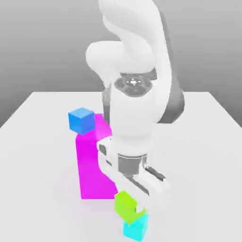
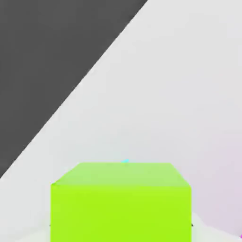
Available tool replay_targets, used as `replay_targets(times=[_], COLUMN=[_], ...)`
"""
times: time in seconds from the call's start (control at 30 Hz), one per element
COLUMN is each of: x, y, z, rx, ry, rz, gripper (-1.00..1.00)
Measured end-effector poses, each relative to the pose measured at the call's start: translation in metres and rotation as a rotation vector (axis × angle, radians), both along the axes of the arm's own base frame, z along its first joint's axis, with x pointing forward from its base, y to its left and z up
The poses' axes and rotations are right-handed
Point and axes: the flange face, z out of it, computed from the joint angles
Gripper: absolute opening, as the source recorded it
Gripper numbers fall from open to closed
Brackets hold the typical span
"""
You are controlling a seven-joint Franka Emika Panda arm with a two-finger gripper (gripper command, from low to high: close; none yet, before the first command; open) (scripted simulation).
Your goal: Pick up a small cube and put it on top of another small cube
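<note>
Placing step, I'd judge — lime cube (image 1: 125, 204) sits on the cyan cube (image 1: 137, 228) near the bench (image 1: 38, 156) front edge, by the magenta block (image 1: 92, 165); can't tell if the hand (image 1: 137, 208) is clamped on it or apart — next: let go fully, lift straight up.

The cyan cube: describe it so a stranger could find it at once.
Start at the tall magenta block on the white table. Nearer the camera, at the gripper, sits a lime-green cube; the cyan cube lies directly beneath it. It is turquoise, paler than the blue cube up on the magenta block.
</note>
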Motion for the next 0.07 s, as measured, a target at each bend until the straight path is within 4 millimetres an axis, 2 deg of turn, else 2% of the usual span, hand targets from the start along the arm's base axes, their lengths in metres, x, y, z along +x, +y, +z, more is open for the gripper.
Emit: replay_targets(times=[0.07], x=[0.0], y=[0.0], z=[0.0], rx=[0.0], ry=[0.0], rz=[0.0], gripper=[1.0])
